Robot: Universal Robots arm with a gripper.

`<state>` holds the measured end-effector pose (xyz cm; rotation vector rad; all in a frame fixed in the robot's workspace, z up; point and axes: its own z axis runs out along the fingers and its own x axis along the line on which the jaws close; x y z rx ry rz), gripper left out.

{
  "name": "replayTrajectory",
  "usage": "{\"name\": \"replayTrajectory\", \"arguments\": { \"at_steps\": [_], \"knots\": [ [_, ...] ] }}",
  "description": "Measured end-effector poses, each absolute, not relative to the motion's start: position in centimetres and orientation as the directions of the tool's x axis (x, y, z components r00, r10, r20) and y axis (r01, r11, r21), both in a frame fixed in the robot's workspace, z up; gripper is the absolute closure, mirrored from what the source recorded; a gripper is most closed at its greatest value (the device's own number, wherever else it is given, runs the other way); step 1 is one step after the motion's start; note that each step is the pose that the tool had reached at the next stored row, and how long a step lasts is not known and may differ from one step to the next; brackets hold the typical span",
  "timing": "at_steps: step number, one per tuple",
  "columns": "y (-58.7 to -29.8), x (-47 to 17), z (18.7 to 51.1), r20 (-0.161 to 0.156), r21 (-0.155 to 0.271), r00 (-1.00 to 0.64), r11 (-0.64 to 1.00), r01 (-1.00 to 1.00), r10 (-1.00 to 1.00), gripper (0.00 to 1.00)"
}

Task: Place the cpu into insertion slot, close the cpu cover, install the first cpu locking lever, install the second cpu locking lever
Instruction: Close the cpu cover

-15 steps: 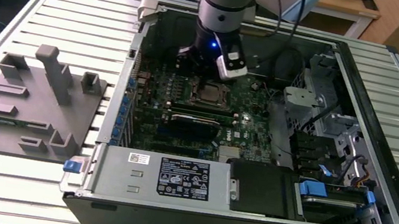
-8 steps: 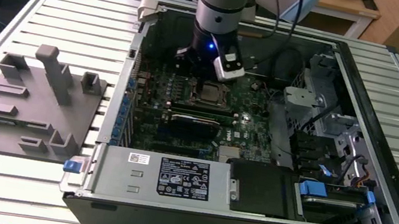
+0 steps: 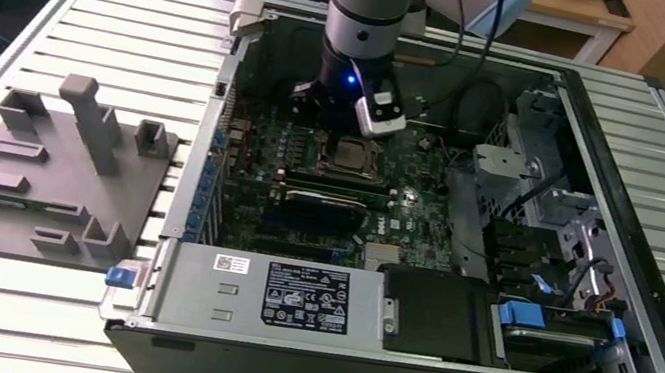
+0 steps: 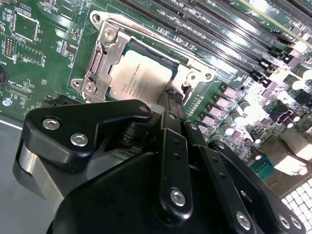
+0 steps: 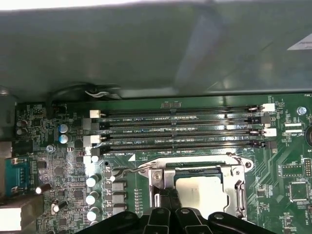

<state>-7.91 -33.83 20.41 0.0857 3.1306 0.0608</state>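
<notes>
The cpu [image 4: 141,80] lies flat in the insertion slot [image 4: 127,45], its silver-grey top showing through the cut-out. The cpu cover [image 4: 103,54] lies down over it, framing the chip. My gripper [image 4: 173,100] is shut, its narrow tips touching down at the cover's edge beside the chip. In the first wrist view the gripper [image 5: 168,195] stands at the side of the cover [image 5: 195,170], next to the cpu [image 5: 197,191]. A thin wire locking lever [image 5: 119,170] sticks out from the socket's corner. In the exterior view the arm's wrist [image 3: 355,69] hangs over the socket [image 3: 348,157].
Long memory slots [image 5: 180,129] run beside the socket. A black card [image 3: 327,201] stands just below it in the exterior view. The labelled power supply box [image 3: 301,298] and a black shroud [image 3: 440,311] fill the case's near end. A grey fixture block [image 3: 51,170] sits outside, on the exterior view's left.
</notes>
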Motion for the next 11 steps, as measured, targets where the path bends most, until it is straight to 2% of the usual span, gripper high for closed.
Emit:
{"name": "replayTrajectory", "arguments": {
  "at_steps": [11],
  "knots": [
    [-33.84,-8.18,20.27,-0.008,0.039,-0.998,0.998,0.055,0.055,0.90]
  ]
}}
